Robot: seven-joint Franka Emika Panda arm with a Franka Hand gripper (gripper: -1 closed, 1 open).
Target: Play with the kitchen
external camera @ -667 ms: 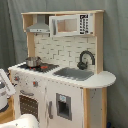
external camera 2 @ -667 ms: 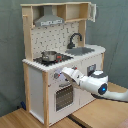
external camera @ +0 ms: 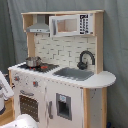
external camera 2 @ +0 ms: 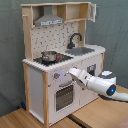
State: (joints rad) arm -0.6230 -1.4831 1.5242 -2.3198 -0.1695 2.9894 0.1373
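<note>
The kitchen (external camera 2: pixel 60 60) stands upright on the wooden floor in both exterior views, and in the second exterior view the arm reaches in from the second exterior view's right so that the hand (external camera 2: pixel 71 73) sits at the knob panel, just above the oven door (external camera 2: pixel 64 97). The panel lies straight ahead of the hand along the arm's reach, so any knob or door move likely starts from there; the hand is open

The kitchen (external camera: pixel 60 75) is made of matt white panels and pale wood. A shiny metal pot (external camera 2: pixel 49 55) is seen at 10 o'clock of the grey sink (external camera 2: pixel 82 51).
</note>
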